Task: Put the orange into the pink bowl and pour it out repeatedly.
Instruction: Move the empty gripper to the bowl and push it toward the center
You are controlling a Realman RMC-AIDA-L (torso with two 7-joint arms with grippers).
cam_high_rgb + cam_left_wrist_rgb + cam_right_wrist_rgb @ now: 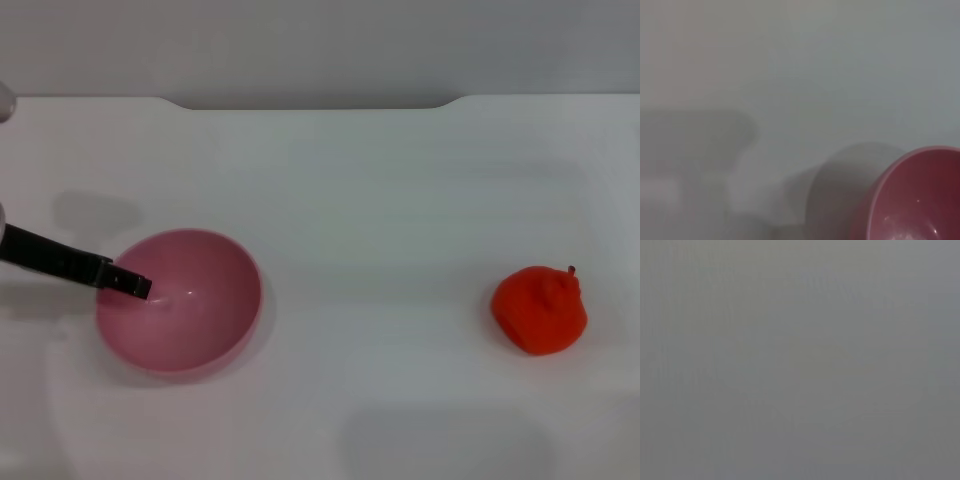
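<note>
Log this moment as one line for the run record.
left gripper at pink bowl rim | bowl empty, upright | orange on table, far right | right gripper out of view

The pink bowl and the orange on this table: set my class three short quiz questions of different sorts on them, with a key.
1. True or false: the orange lies inside the pink bowl.
2. Multiple choice: in the head view, the left gripper is A) over the bowl's rim on the robot's left side, B) closed on the orange, C) out of sight.
3. Fill the gap: the orange rests on the white table toward the robot's ____ side.

Key: 1 false, since the bowl is empty and the orange sits apart from it; 2 A; 3 right.
</note>
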